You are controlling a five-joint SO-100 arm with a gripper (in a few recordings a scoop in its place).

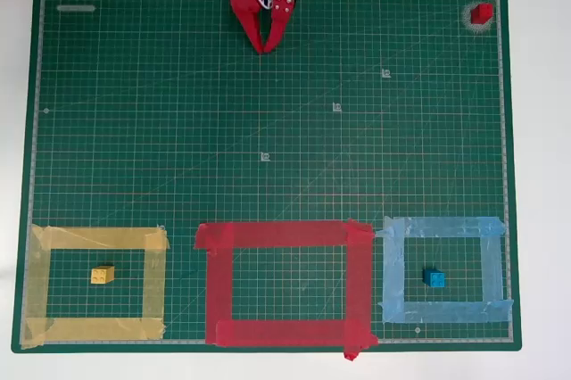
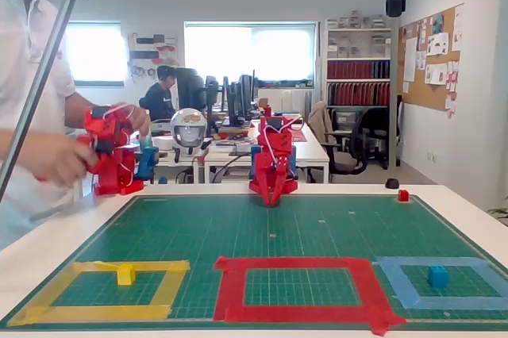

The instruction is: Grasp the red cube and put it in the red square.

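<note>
The green cutting mat (image 1: 268,112) under me is ruled in a fine pale grid with small printed numerals that I cannot read, and it lies flat on the white tabletop (image 1: 540,175). My hand (image 1: 265,45) hangs at the mat's far edge, its red plastic fingers drawn together to a point aimed down at the mat, pinching nothing. The red cube (image 1: 482,12) is a tiny hard block, too small for me to make out its top or which way it is turned; it sits alone in the far right corner of the mat in the overhead view, well apart from my hand. The red square (image 1: 285,235) is a frame of wide matte tape with ragged corners along the near edge, its long side running left to right, between a yellow tape frame (image 1: 98,237) holding a yellow block (image 1: 103,275) and a light blue tape frame (image 1: 443,227) holding a blue block (image 1: 434,278).
</note>
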